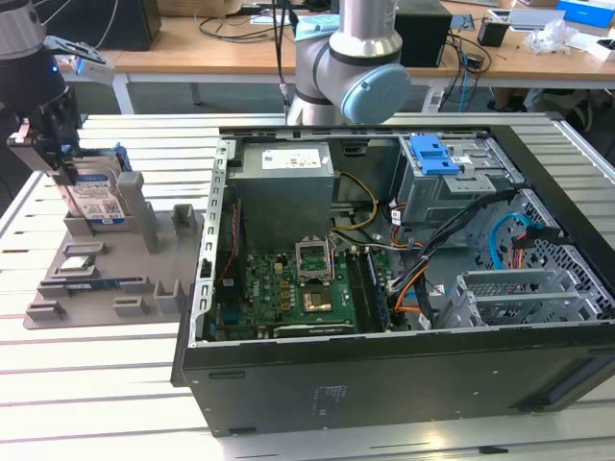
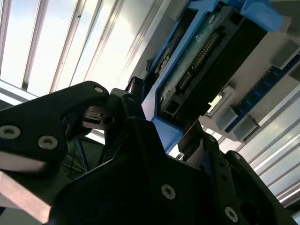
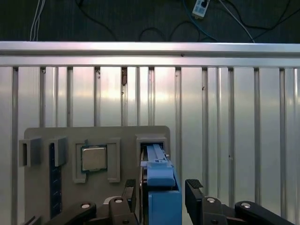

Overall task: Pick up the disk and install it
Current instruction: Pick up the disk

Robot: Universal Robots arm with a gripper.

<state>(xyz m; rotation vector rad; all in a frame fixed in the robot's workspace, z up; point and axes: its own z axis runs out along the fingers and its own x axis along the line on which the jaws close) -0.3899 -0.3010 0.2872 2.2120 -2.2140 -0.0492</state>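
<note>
Exterior view: the pincer (image 1: pixel 69 165) is at the exterior view's far left, down over the grey fixture tray (image 1: pixel 106 279) that lies on the slatted aluminium surface (image 1: pixel 96 384).

The disk (image 1: pixel 96 197) stands on edge in a slot of that tray. Its white-and-blue label faces the camera and its blue bracket runs along its edges. The pincer straddles the disk's upper end.

First wrist view: I look straight down the disk (image 3: pixel 158 168). Its blue bracket edge runs from the tray's slot up into the pincer (image 3: pixel 161 192). I cannot tell whether the pincer is clamped on the disk or only sits around it.

On the same tray (image 3: pixel 126 136), a processor chip (image 3: pixel 93 158) lies flat in its own square nest beside the disk's slot. A memory stick (image 3: pixel 55 183) lies in a narrow channel beyond the chip.

Second wrist view: the disk's (image 2: pixel 197 70) connector end and bracket show from below, just past the pincer (image 2: pixel 154 126).

The open computer case (image 1: pixel 384 384) lies on its side to the exterior view's right of the tray, apart from it. Inside it I see the grey power supply box (image 1: pixel 283 182) and the blue-handled drive cage (image 1: pixel 437 158). The arm's base (image 1: pixel 356 58) stands behind the case.
</note>
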